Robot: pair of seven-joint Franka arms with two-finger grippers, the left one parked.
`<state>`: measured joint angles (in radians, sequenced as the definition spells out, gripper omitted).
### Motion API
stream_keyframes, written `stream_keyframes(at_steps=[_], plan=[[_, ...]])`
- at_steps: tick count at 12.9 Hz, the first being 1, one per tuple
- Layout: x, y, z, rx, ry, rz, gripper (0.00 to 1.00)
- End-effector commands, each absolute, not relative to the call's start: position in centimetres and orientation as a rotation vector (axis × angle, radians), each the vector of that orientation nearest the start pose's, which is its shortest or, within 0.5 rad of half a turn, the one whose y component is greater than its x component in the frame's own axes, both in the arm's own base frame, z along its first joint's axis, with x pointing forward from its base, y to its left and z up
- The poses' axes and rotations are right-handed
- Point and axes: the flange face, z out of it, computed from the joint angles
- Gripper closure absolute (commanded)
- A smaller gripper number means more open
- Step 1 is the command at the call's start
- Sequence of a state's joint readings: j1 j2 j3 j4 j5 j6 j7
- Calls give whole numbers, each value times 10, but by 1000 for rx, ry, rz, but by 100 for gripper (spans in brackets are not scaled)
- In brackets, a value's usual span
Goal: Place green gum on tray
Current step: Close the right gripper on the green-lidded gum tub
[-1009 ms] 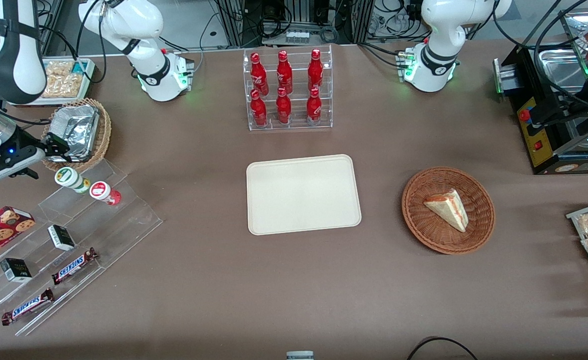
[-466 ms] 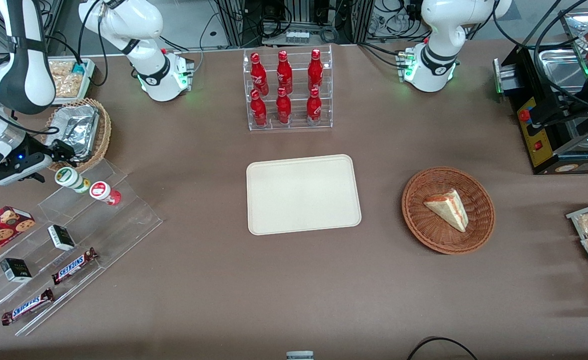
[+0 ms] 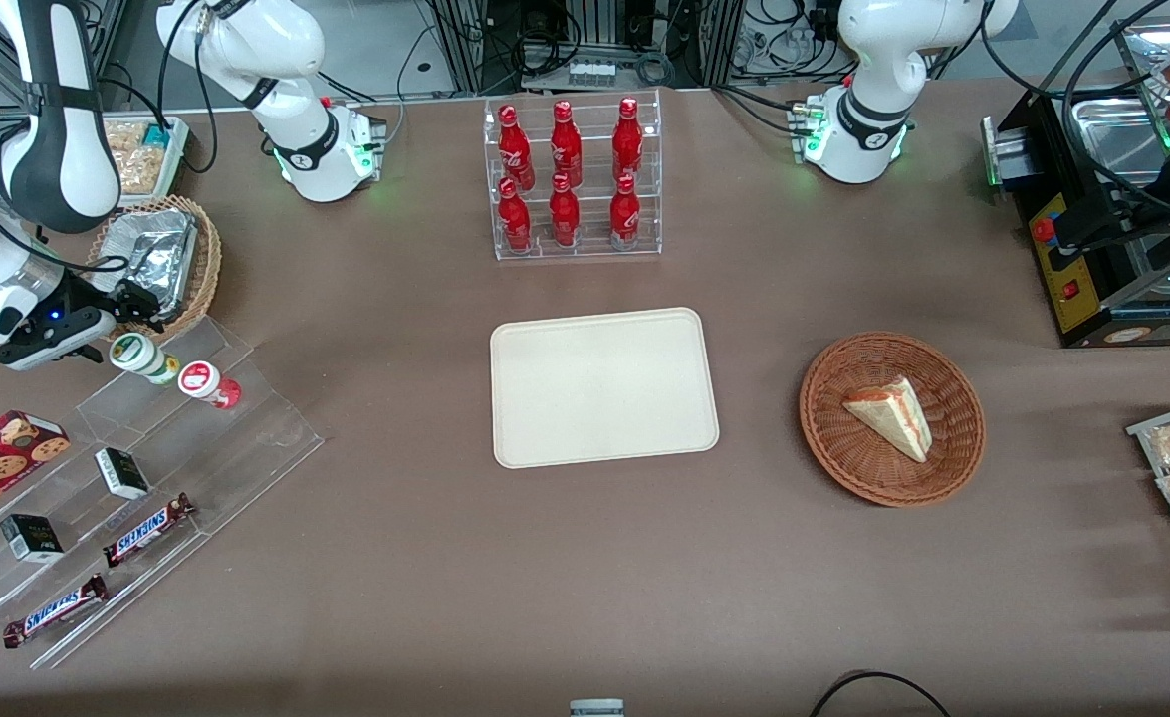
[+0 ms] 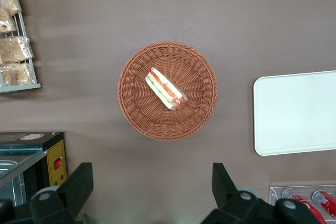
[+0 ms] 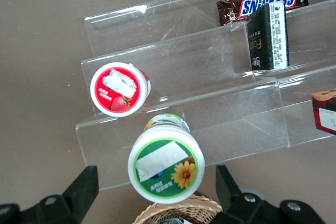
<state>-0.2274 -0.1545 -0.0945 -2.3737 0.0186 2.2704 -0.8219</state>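
Tool (image 5: pixel 157 195) hangs just above green gum (image 5: pixel 166 164), fingers spread wide, holding nothing. Gum stands on acrylic step rack (image 5: pixel 210 77) beside red gum (image 5: pixel 117 88), well apart from tray (image 3: pixel 604 386).

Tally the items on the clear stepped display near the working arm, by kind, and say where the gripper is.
Green gum: 1
Red gum bottle: 1
Small dark boxes: 2
Snickers bars: 2
Red cookie box: 1
Total: 7
The gripper, open, hovers just above the green gum.
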Motion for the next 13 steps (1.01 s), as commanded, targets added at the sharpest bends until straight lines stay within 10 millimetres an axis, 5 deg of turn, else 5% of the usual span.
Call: stream_keyframes(at_steps=[1, 6, 8, 9, 13], plan=[[461, -152, 383, -3048, -776, -138, 1], [464, -153, 376, -3050, -781, -142, 10], [465, -152, 377, -3050, -781, -142, 77], [465, -152, 378, -3050, -779, -142, 100], [471, -151, 397, -3040, -780, -123, 100]])
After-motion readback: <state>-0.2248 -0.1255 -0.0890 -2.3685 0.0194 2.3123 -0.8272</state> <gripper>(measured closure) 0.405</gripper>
